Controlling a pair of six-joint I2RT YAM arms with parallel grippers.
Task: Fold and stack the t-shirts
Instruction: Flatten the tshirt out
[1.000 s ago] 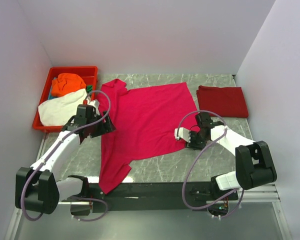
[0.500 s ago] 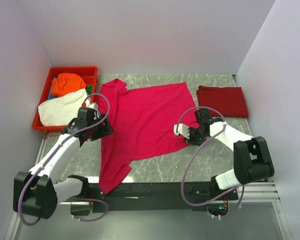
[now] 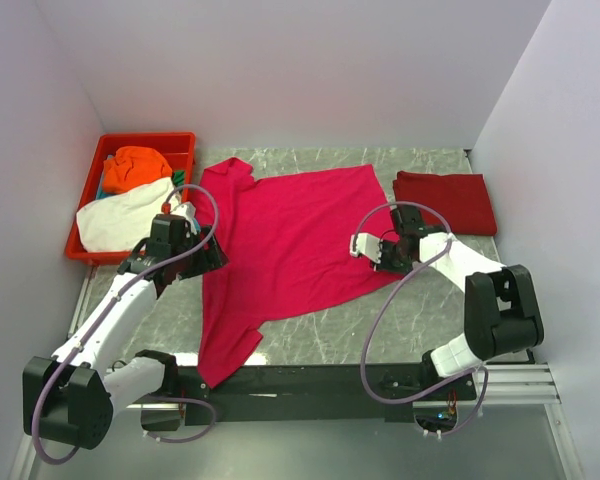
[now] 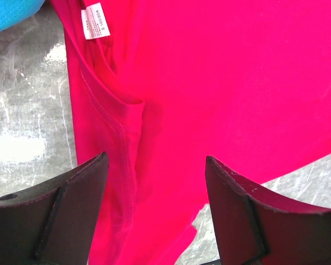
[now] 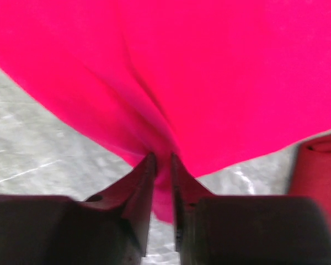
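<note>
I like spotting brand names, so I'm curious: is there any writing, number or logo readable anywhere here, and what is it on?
"S 160/80A", as best it reads: the last line on the white label sewn into the pink-red t-shirt, left wrist view.
The label's other lines: too small to read.
Nothing else in any view shows writing I can make out.

Right wrist view blurry; dark red t-shirt [image 5: 320,171] clipped by edge. Left wrist: teal t-shirt [image 4: 11,11] just a corner, label [image 4: 92,20] print mostly unreadable; pink t-shirt [image 5: 209,66] overruns both wrist views.
</note>
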